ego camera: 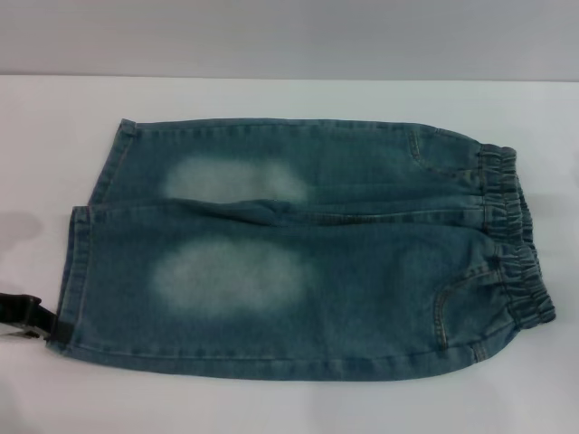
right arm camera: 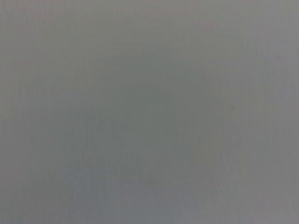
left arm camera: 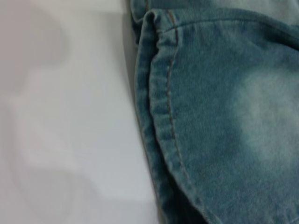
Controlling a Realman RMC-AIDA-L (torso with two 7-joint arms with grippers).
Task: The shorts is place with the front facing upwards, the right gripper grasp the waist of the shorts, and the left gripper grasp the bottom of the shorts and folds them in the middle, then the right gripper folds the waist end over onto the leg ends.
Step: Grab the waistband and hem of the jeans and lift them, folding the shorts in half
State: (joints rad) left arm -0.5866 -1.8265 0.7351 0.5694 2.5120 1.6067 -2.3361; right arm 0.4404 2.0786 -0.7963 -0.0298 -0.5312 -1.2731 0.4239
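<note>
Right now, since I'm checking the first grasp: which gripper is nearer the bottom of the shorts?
Left. The left gripper sits at the near leg's hem, at the bottom of the shorts. The right gripper is out of the head view; its wrist camera shows only blank grey.

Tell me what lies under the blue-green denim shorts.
The blue-green denim shorts lie flat on a white table. The black left gripper meets the near leg hem; anything beneath the cloth is covered.

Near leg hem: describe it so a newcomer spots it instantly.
On the white table lie the shorts, waistband toward the robot's right. The near leg hem is the straight stitched edge beside the left claw, jutting farther left than the far leg's hem.
</note>
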